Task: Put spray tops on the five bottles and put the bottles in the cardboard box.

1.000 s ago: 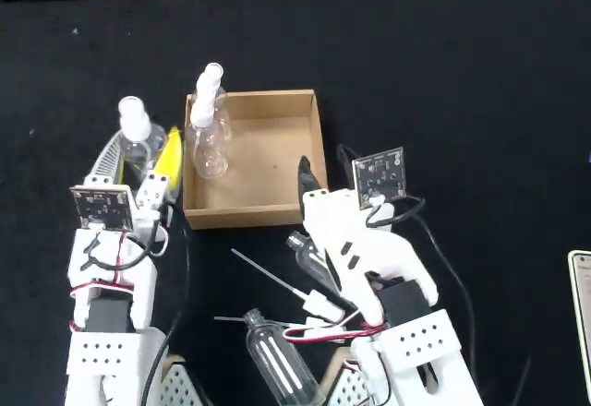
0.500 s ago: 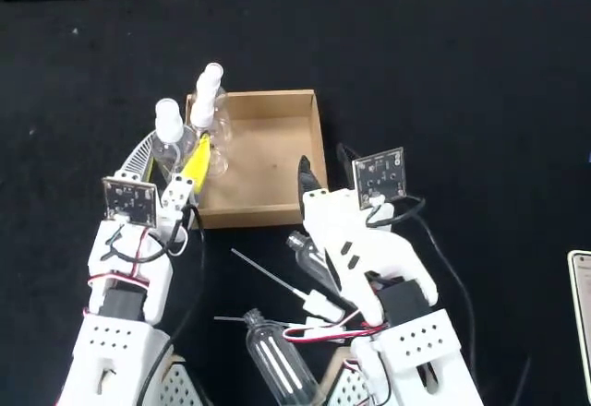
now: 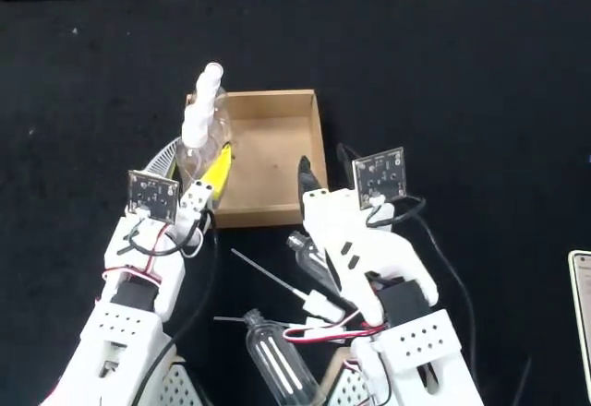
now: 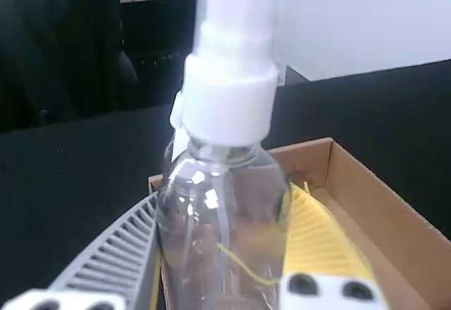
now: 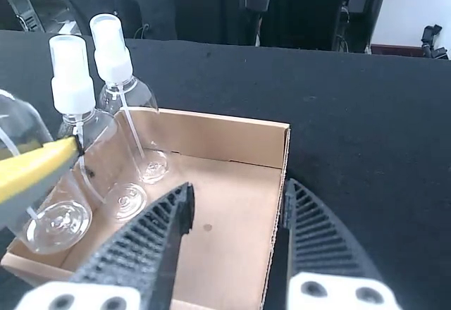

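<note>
High view: left gripper [image 3: 201, 155], clamped on a capped bottle [image 3: 195, 129] over the cardboard box [image 3: 277, 95], should next lower and release it.

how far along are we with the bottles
Done: two topped bottles stand in the box. In hand: the left gripper holds a third topped bottle at the box's left edge. Left: two bare bottles lie on the table outside the box, two loose spray tops beside them; they need tops, then boxing.
</note>
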